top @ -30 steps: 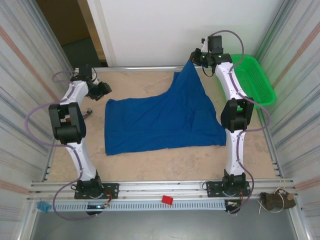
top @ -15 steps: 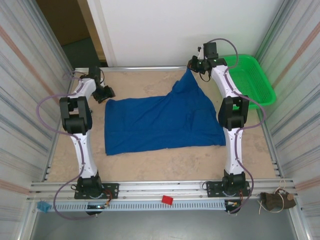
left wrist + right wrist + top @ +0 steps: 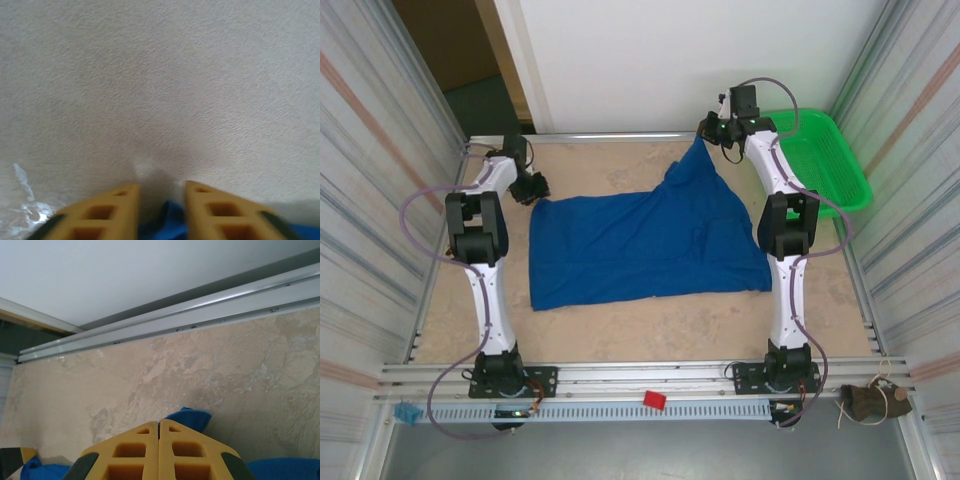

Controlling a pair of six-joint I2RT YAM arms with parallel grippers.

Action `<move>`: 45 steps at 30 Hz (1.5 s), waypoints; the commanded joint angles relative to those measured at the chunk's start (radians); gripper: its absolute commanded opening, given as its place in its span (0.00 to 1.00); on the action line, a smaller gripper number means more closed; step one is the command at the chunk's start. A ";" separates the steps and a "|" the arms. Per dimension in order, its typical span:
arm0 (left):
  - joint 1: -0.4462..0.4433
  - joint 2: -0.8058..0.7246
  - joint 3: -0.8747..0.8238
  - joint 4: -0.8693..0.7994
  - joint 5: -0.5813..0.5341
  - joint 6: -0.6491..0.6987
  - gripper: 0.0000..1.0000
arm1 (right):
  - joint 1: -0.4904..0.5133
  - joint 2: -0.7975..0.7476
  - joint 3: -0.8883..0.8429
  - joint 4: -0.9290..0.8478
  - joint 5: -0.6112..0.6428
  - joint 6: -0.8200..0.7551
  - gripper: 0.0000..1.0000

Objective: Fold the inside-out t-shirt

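Left claw [image 3: 533, 187] shifted closer, t-shirt [image 3: 640, 245] lengthwise left-right

Left wrist view: inside-out t-shirt [image 3: 167, 222] cut off by the bottom edge; a scrap sits inside the left pincer [image 3: 161, 186], grip undeterminable. Right wrist view: the closed right pincer [image 3: 159, 422] hides most of the cloth it clamps.
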 commanded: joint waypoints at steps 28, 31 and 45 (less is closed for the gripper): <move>-0.005 -0.720 -0.733 0.285 0.051 -0.238 0.00 | -0.077 -0.754 -0.958 0.295 -0.003 0.084 0.00; 0.003 -0.773 -0.810 0.297 0.034 -0.276 0.00 | -0.083 -0.870 -1.095 0.298 0.026 0.089 0.00; 0.061 -0.987 -0.964 0.262 -0.008 -0.319 0.00 | -0.086 -1.252 -1.373 0.163 0.154 0.054 0.00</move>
